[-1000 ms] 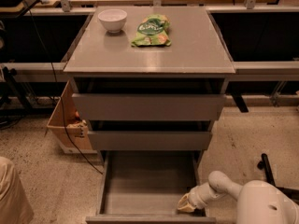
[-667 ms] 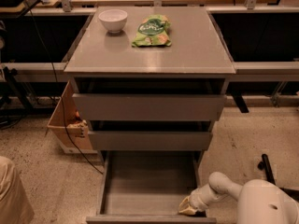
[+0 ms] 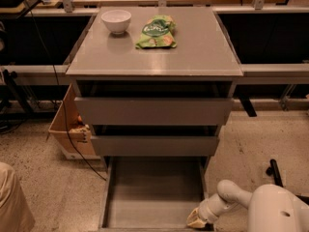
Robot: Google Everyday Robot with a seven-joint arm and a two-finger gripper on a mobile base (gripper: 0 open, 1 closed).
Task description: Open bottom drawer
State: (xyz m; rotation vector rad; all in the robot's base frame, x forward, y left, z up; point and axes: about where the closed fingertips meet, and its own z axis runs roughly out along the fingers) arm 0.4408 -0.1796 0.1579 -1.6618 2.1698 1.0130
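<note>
Grey bottom drawer stands pulled well out; the gripper sits at its front right corner, grip state impossible to tell.

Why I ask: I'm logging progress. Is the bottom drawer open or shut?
Open: the bottom drawer is pulled far out, its grey interior exposed. The gripper is at its front right corner.

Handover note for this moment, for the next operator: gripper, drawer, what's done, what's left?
The gripper is low, at the front right corner of the bottom drawer; contact is unclear.
The bottom drawer is pulled well out, its bare grey inside in view.
Done: the drawer looks open.
Left: probably only drawing the arm back, after checking that the drawer is out far enough.
</note>
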